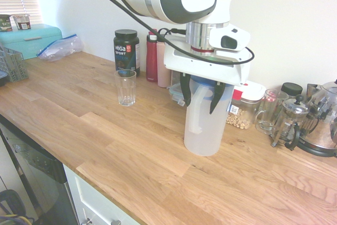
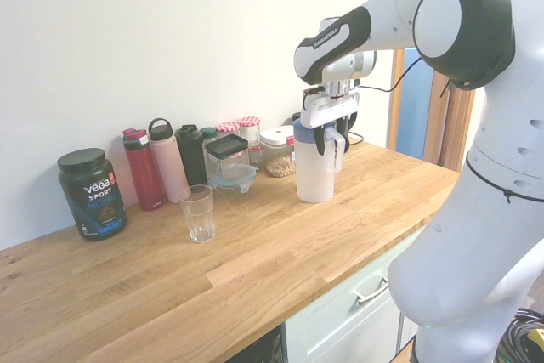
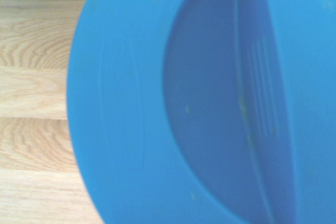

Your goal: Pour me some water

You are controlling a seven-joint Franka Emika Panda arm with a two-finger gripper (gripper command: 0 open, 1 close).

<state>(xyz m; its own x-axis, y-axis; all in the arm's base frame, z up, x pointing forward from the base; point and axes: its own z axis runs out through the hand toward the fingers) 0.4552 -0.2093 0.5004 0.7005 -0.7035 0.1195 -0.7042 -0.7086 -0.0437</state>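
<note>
Wood-topped bench along a white wall, and on it stands the frosted pitcher with its blue lid! Claw right at it, fingers apart astride the handle! Well off, a clear glass tumbler waits upright.

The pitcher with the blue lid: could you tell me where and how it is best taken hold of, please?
I would grip the upright side handle of the pitcher, coming from above with one finger of the pincer on each flank. The handle is a narrow vertical bar standing out from the wide body, which looks too broad and smooth to hold as securely.
</note>
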